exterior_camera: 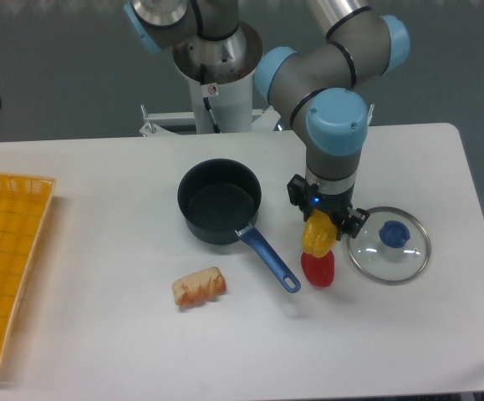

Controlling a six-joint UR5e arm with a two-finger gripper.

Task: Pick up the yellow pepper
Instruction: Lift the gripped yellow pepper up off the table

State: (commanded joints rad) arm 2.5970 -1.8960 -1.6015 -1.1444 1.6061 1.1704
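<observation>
The yellow pepper (317, 235) hangs just below my gripper (320, 225), which is shut on it and holds it above the table. It is glossy, lobed and slightly elongated. Directly under it the red pepper (318, 269) lies on the white table (99, 334), partly covered by the yellow one. The green pepper is hidden behind the arm.
A dark saucepan (219, 201) with a blue handle (269, 261) stands left of the gripper. A glass lid (389, 245) with a blue knob lies to the right. A piece of toy bread (199, 286) lies in front and a yellow basket (3, 259) is at the left edge.
</observation>
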